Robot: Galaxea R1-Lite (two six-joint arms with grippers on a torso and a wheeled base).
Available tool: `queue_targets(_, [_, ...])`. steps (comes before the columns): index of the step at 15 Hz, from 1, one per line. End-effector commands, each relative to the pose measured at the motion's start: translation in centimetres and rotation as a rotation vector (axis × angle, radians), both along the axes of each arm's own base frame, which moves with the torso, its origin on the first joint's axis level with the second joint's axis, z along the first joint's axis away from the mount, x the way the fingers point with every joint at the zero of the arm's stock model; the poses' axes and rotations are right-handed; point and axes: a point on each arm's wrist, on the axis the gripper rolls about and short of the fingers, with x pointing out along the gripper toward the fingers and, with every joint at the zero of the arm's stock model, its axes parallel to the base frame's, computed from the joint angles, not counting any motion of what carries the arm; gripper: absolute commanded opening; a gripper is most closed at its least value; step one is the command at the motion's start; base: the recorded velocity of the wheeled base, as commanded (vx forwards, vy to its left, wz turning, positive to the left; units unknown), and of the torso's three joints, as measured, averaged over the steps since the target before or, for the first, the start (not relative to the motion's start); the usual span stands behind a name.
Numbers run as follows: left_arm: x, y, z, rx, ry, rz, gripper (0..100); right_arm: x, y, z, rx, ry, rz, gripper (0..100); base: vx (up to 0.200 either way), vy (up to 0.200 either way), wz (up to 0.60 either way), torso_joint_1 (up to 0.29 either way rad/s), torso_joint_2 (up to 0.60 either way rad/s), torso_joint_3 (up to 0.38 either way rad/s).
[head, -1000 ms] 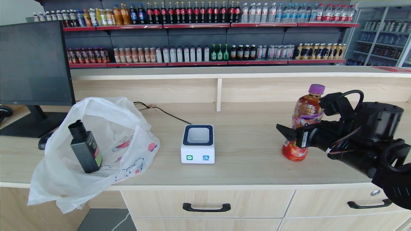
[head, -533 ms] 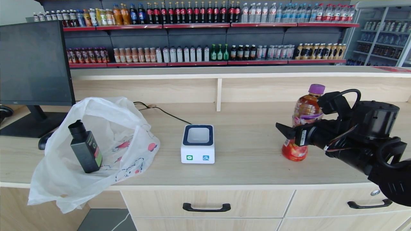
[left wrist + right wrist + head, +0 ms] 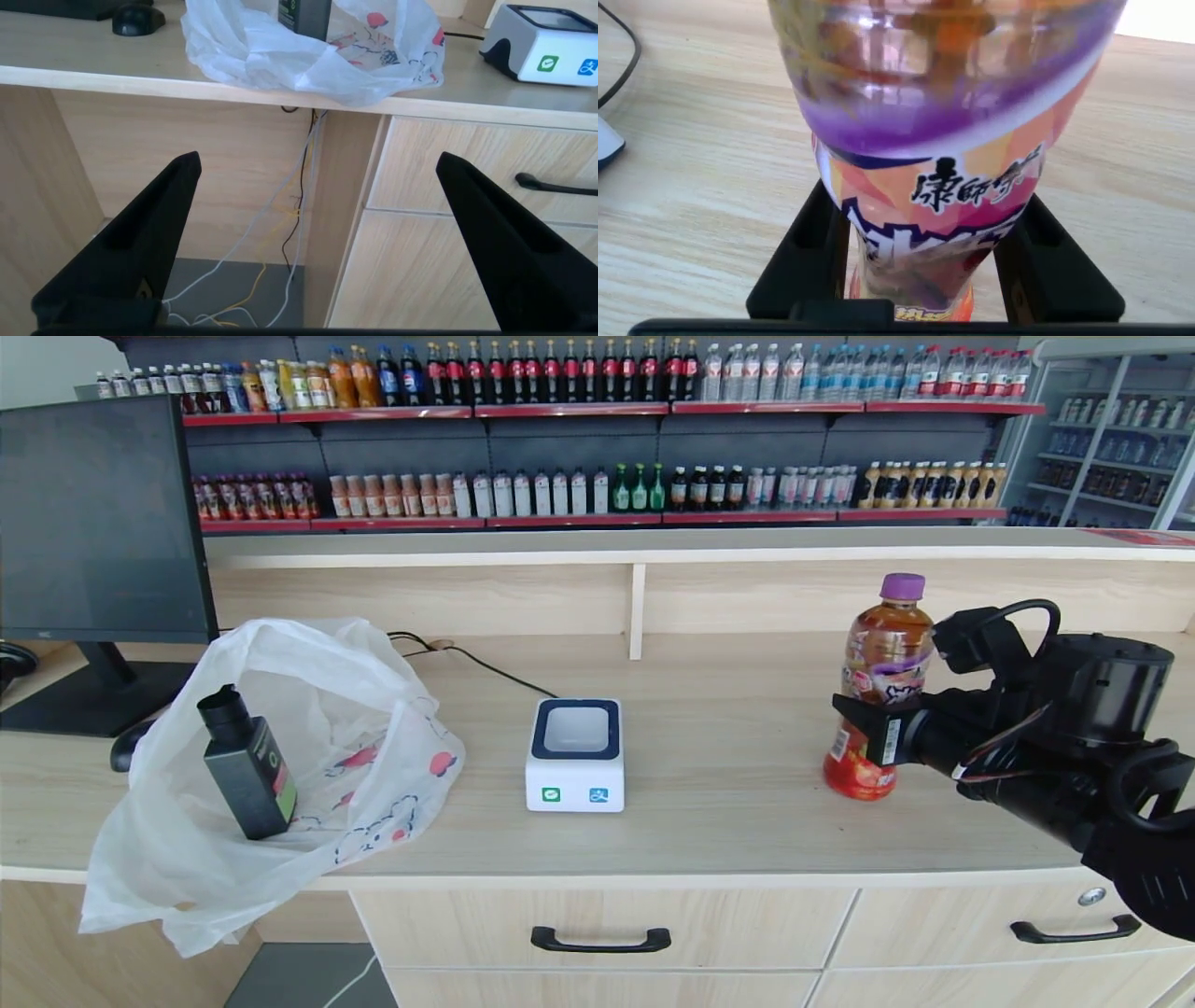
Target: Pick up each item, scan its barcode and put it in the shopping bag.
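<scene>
A tea bottle (image 3: 882, 681) with a purple cap stands slightly tilted on the right of the counter (image 3: 728, 831). My right gripper (image 3: 873, 735) is shut on its lower half. In the right wrist view the bottle (image 3: 943, 140) sits between both black fingers (image 3: 799, 261), which press its sides. The white scanner (image 3: 575, 754) sits mid-counter. A white shopping bag (image 3: 308, 709) lies open at the left with a dark bottle (image 3: 247, 765) leaning in it. My left gripper (image 3: 313, 233) hangs open in front of the counter edge, facing the cabinet, with the bag (image 3: 308, 51) and scanner (image 3: 547, 42) beyond it.
A monitor (image 3: 103, 523) and a mouse (image 3: 126, 747) stand at the far left. A black cable (image 3: 485, 665) runs from the scanner to the back. A raised ledge with a divider (image 3: 637, 611) bounds the counter's rear. Bare wood lies between scanner and tea bottle.
The right gripper's fingers have closed in on the tea bottle. The bottle, which leaned slightly before, now leans less and stands a little higher in the head view.
</scene>
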Motion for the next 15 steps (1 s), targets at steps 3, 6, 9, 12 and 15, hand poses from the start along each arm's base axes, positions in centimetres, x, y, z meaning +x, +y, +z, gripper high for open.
queue_targets(3, [0.0,0.0,0.0,-0.001,0.000,0.000,100,-0.7,-0.3,0.5,0.004,-0.017,-0.002,0,0.000,0.000,0.00,0.000,0.00,0.000])
queue_targets(6, [0.0,0.0,0.0,-0.001,0.000,0.000,100,-1.0,-0.4,1.0,0.010,-0.033,-0.004,0,0.000,0.000,0.00,0.000,0.00,0.000])
queue_targets(9, [0.0,0.0,0.0,-0.001,0.000,0.000,100,-1.6,-0.5,1.8,0.040,-0.057,0.006,0,0.000,0.000,0.00,0.000,0.00,0.000])
queue_targets(12, [0.0,0.0,0.0,-0.001,0.000,0.000,100,-2.0,-0.6,1.6,0.040,-0.047,0.007,0,0.000,0.000,0.00,0.000,0.00,0.000])
queue_targets(15, [0.0,0.0,0.0,-0.001,0.000,0.000,100,-2.0,-0.6,1.6,0.040,-0.046,0.007,0,0.000,0.000,0.00,0.000,0.00,0.000])
